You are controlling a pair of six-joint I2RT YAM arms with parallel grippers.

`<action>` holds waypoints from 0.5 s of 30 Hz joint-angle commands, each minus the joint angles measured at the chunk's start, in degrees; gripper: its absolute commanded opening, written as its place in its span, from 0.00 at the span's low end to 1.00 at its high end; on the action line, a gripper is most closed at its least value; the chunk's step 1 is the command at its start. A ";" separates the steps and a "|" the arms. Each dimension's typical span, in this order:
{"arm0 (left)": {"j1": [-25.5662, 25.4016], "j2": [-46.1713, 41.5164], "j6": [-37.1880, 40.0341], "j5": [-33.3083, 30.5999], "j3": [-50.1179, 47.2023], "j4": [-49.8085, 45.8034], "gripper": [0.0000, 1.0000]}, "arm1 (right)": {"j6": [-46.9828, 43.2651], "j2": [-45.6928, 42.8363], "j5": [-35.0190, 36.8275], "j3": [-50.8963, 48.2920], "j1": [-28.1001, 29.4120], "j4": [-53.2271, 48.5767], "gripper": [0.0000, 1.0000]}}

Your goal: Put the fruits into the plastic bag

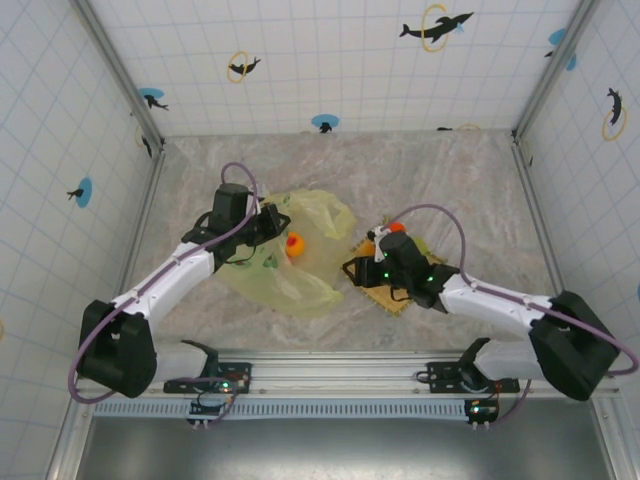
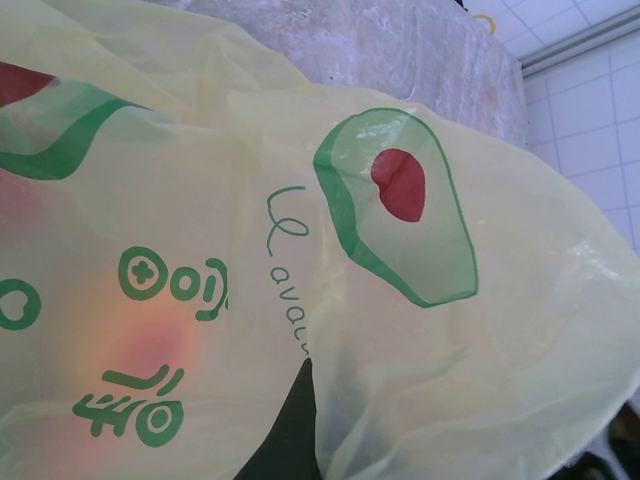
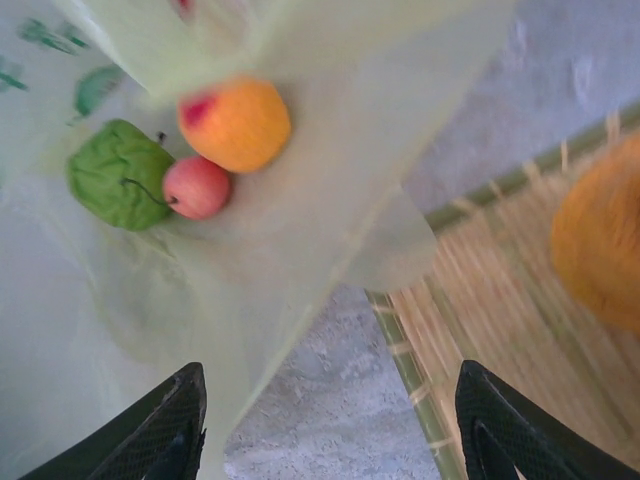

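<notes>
The left hand is closed, and I judge that it pinches the rim of the plastic bag. The thin film lies close over it in the left wrist view, and the rim of the bag meets this hand in the top view. The reason is probably to hold the mouth up and open toward the other arm. In the bag, ahead and to the left of the right hand, three fruits lie together: a green fruit, a small red apple touching it, and a bigger peach-coloured fruit just above the apple. The right hand is wide open and holds nothing; it hangs over the bare table, between the edge of the bag and the woven mat. To the right of this hand, on the mat, one orange fruit lies, blurred and not yet in the bag. I think this one is the next to take.
</notes>
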 commanded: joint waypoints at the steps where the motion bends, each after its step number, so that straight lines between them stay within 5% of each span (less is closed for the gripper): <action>1: 0.57 0.57 1.19 0.40 1.53 -1.73 0.00 | 9.44 3.41 1.33 -0.05 1.76 9.16 0.67; 9: 0.55 0.41 1.26 0.82 1.56 -2.23 0.00 | 14.10 11.24 7.86 2.06 2.68 13.05 0.65; 15: 0.55 0.05 1.45 0.57 1.20 -2.29 0.00 | 15.40 15.56 5.77 3.24 2.06 19.27 0.63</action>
